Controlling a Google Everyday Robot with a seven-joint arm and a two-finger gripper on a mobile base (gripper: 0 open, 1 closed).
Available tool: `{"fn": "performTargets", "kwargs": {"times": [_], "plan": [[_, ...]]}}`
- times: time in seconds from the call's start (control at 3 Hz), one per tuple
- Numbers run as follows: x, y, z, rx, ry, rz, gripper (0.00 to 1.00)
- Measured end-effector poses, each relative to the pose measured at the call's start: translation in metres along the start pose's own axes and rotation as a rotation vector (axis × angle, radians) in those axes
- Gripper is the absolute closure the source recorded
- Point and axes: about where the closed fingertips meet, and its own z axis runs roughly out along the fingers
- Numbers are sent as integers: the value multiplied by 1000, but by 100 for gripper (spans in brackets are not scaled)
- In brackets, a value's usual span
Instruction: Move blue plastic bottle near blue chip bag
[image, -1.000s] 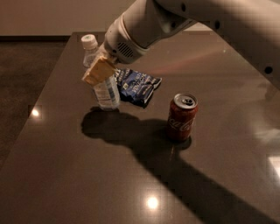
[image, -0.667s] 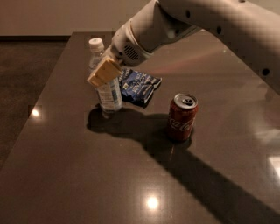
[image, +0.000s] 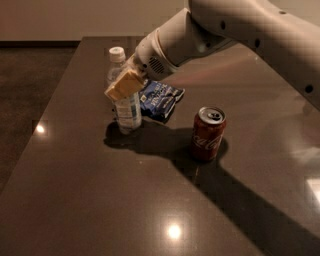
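The gripper (image: 123, 84) is opening at the upper body of the blue plastic bottle (image: 128, 111), with 1 tan pad across its front. The clear, white-capped bottle stands far left on the glossy dark table (image: 100, 200), just beside the wrinkled foil blue chip bag (image: 160, 98) on its right. A red soda can (image: 207, 134) stands apart, nearer and to the right. Bare tabletop spreads toward the near edge.

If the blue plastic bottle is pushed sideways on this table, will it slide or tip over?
The blue plastic bottle is tall and narrow, and the gripper is at its upper body, so a push there would probably tip it. The glossy table may let its base slide instead. Its clear plastic wall probably dents if squeezed.
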Motion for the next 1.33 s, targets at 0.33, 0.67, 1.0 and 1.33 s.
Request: {"fn": "performTargets", "kwargs": {"times": [0.33, 0.67, 1.0, 1.33], "plan": [[6, -2, 0, 5, -12, 2, 30], [11, -4, 0, 12, -18, -1, 7], [10, -3, 1, 10, -18, -3, 0], [10, -3, 1, 10, -17, -3, 0]]}}
